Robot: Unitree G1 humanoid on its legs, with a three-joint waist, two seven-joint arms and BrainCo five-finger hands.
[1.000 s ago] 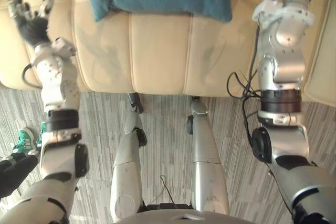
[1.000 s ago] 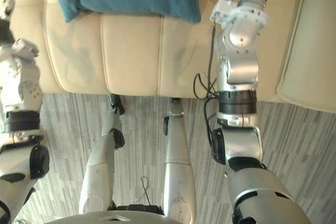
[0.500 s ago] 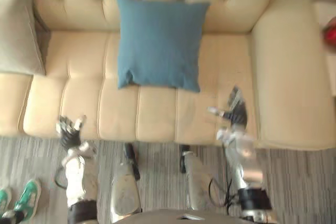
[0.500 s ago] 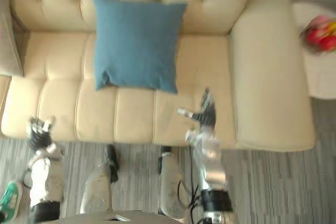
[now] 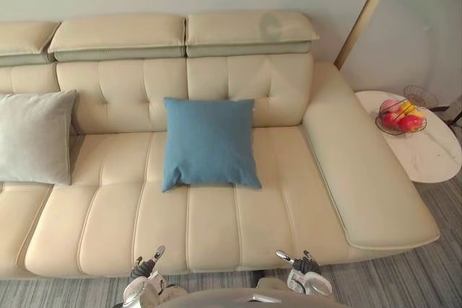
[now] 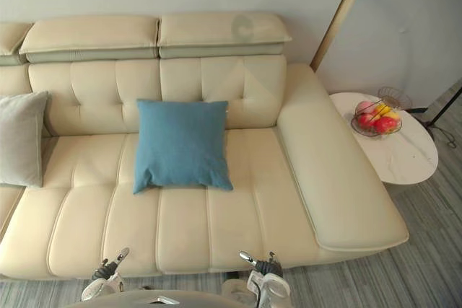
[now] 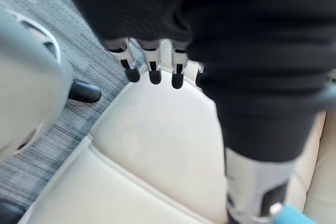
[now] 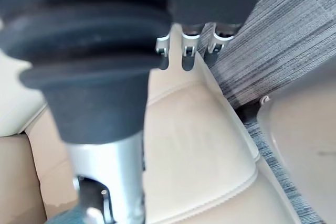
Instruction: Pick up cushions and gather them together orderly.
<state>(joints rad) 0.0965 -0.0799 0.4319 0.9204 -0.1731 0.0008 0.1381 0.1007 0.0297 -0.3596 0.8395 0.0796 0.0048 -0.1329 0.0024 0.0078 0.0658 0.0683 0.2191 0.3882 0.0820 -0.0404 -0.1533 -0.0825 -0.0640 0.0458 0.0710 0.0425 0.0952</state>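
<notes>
A blue square cushion [image 5: 209, 143] leans upright against the backrest in the middle of the cream sofa [image 5: 216, 229]. A pale grey cushion [image 5: 32, 138] stands at the picture's left edge, about one seat width from the blue one. My left hand [image 5: 146, 267] shows at the bottom edge, in front of the seat's front edge, with its fingers [image 7: 152, 71] straight and nothing in it. My right hand [image 5: 302, 266] is level with it further right, fingers [image 8: 189, 52] relaxed, also holding nothing. Both hands are far short of either cushion.
The sofa's wide right armrest [image 5: 361, 178] runs forward on the right. Beyond it stands a round white side table [image 5: 422, 153] with a wire bowl of fruit [image 5: 401, 115]. Grey striped carpet [image 5: 426, 279] lies in front of the sofa.
The camera has swung up from the floor and seat front to the whole sofa. My hands now sit at the picture's bottom edge. The cushions have not moved.
</notes>
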